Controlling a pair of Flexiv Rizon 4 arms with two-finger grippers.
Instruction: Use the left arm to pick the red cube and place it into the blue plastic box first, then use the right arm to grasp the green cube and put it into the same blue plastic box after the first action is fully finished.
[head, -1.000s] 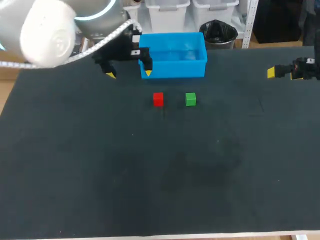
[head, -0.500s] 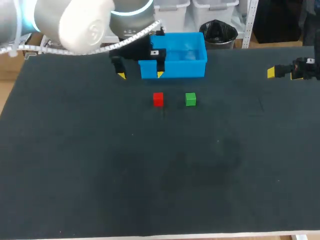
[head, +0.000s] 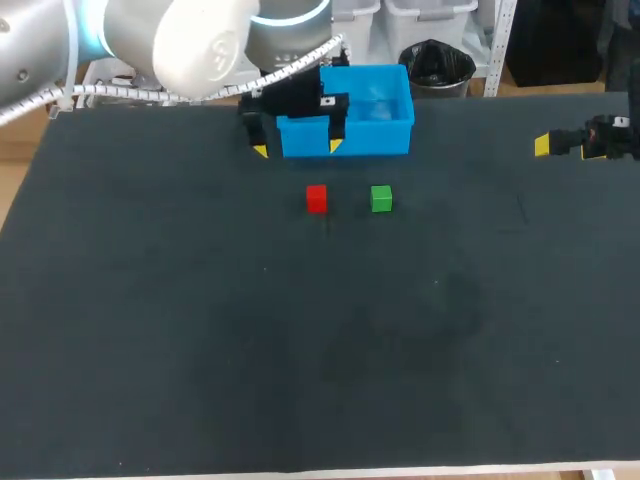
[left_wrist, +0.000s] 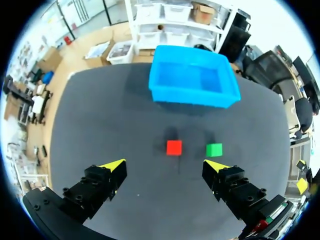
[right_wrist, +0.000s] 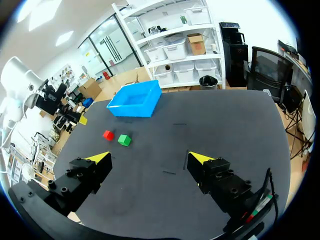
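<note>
So the left arm (head: 190, 45) swings in from the far left corner, its big white joint up high and the cable looping along it. The left gripper (head: 298, 148) hangs in the air at the front of the blue plastic box (head: 360, 135). From the head view its two yellow tips sit to either side of the box's left front corner. The fingers are spread wide, with nothing between them.

Looking out from that wrist, the left gripper (left_wrist: 165, 165) points down at the table (left_wrist: 100, 115). The red cube (left_wrist: 174, 147) sits ahead of it, roughly in the gap between the two fingers but not touched by either. The green cube (left_wrist: 214, 149) is just ahead of one fingertip, and the blue plastic box (left_wrist: 190, 95) is beyond both.

Both cubes are on the dark table (head: 200, 330), outside the box. The red cube (head: 316, 198) and green cube (head: 380, 198) sit side by side with a small gap, just in front of the box's front wall.

The right arm is way off at the right edge, and only the right gripper (head: 560, 145) pokes in, held in the air and pointing toward the middle. Its own camera shows the right gripper (right_wrist: 149, 158) with fingers wide apart too — holding nothing. The red cube (right_wrist: 108, 134), green cube (right_wrist: 124, 140) and blue plastic box (right_wrist: 135, 107) are well ahead of it.
</note>
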